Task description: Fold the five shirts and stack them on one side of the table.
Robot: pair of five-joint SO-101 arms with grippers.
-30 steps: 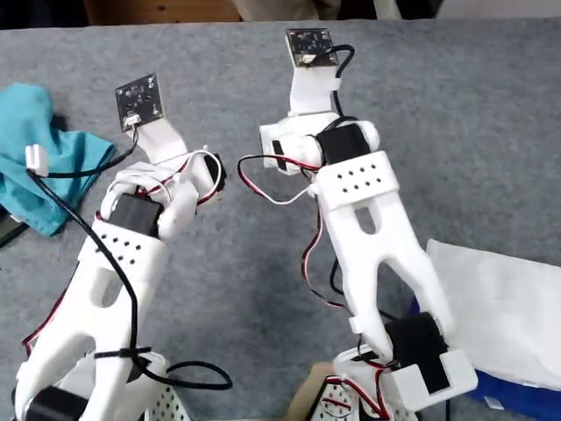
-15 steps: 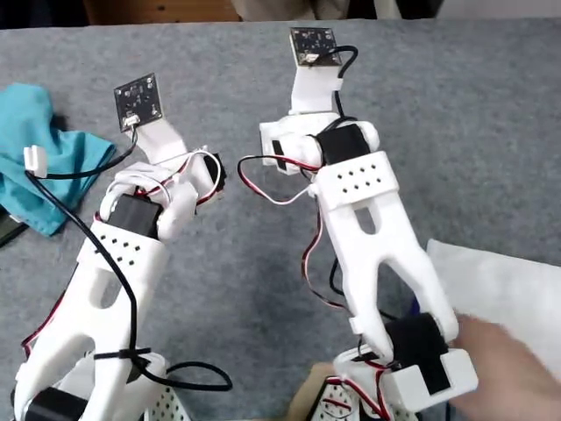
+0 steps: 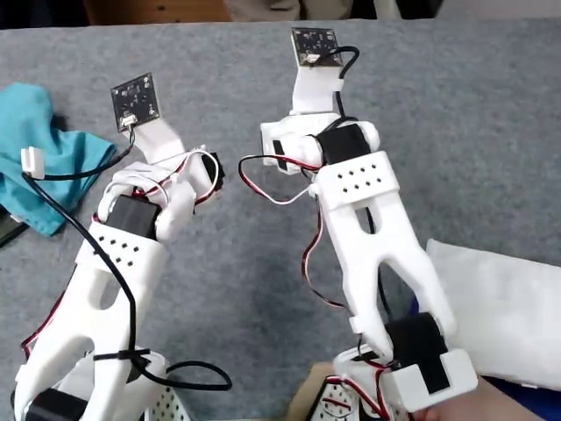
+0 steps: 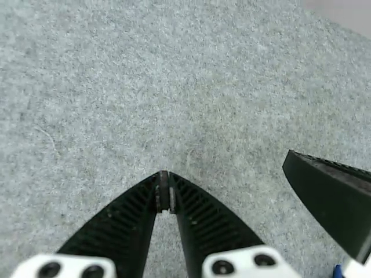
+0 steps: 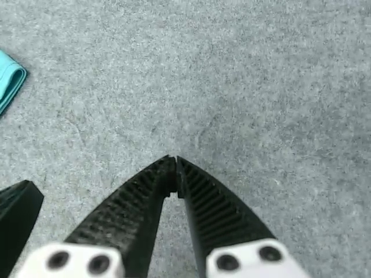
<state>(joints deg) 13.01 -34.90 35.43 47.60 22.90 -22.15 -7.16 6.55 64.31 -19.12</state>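
We saw left tool [image 4: 163,194] and right tool [image 5: 175,174] pinched closed, empty, above grey table [image 3: 491,132] | crumpled teal cloth shirt [image 3: 35,167] sat upper left, awaiting folding | folded white cloth shirt [image 3: 508,307] lay lower right, probably the stack's start

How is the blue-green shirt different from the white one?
The teal shirt is crumpled in a heap; the white shirt lies flat and smooth. The teal shirt sits at the left edge of the table, the white shirt at the right. The teal shirt rests on the bare table, while the white shirt lies on something blue. Both are soft cloth.
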